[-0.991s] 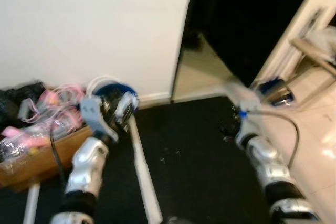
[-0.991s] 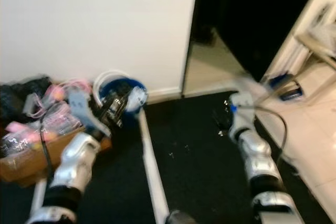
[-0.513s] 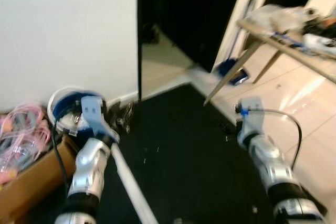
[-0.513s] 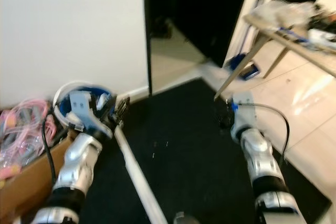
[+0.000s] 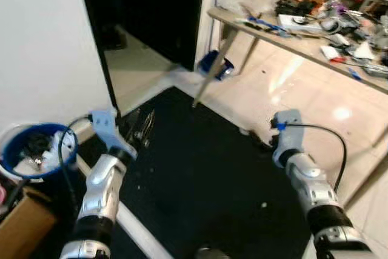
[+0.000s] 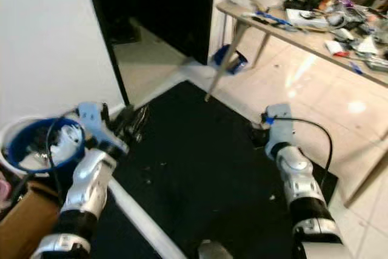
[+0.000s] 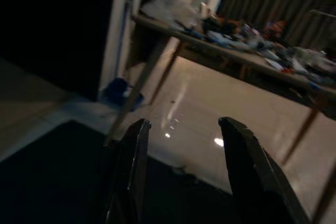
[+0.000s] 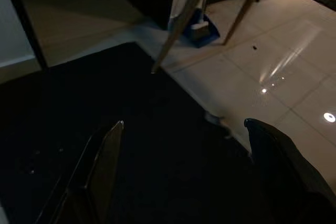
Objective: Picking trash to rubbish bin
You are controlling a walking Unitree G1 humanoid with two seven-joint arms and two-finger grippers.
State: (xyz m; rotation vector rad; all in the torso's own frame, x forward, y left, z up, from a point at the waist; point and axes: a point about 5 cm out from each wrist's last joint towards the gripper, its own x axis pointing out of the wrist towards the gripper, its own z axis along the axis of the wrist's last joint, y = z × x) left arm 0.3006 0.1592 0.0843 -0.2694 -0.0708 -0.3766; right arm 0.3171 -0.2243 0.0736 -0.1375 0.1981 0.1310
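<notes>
The rubbish bin is a blue bucket with a white rim, standing by the white wall at my far left, with trash inside. My left gripper is held out over the black mat just right of the bin. Its fingers are open with nothing between them. My right gripper is open and empty above the mat's right edge, its wrist near the tiled floor. A small pale scrap lies at the mat's edge on the tiles.
A wooden table covered with clutter stands at the back right on shiny tiles. A blue dustpan-like thing lies by its leg. A dark doorway is ahead. A cardboard box and white rail are near left.
The camera has swung to the right: bin and box slid to the left edge and the cluttered table came into view. Both arms keep their pose, grippers still open.
</notes>
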